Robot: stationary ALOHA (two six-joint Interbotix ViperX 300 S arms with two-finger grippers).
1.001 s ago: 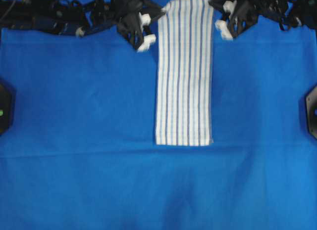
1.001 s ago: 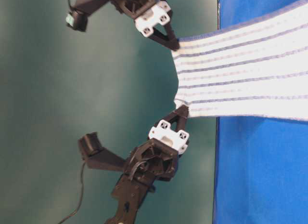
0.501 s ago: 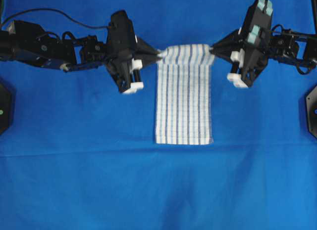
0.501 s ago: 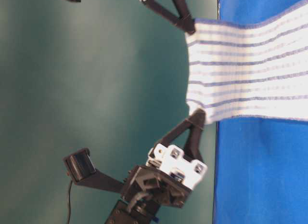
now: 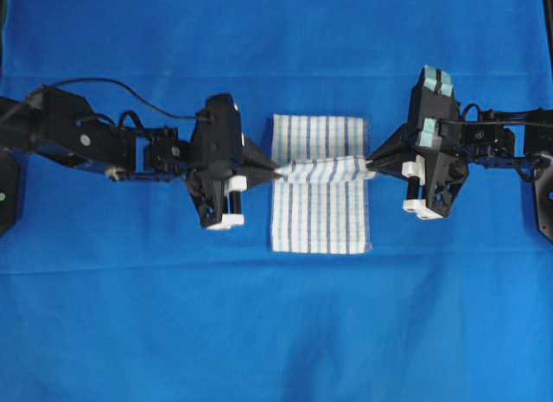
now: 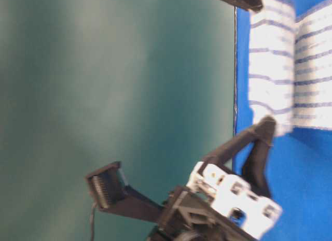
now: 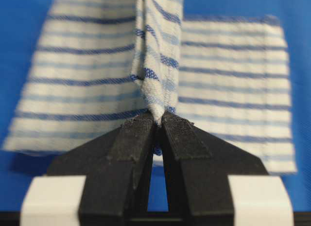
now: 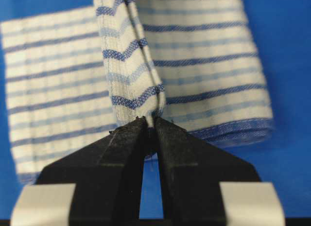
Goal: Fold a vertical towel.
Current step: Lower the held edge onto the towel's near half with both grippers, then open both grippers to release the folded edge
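A: What covers the worktop?

B: A plain bright-blue sheet [image 5: 276, 333], with a dull green wall behind in the table-level view.

A: And the towel [image 5: 320, 220]?

B: It lies near the middle of the sheet, striped white and blue. One end is raised and doubled over the flat part, stretched as a band between the two arms.

A: The left tool [image 5: 278, 169]?

B: Pinched tight on the raised end's left corner.

A: The right tool [image 5: 370, 167]?

B: Narrow too, clamping the opposite corner.
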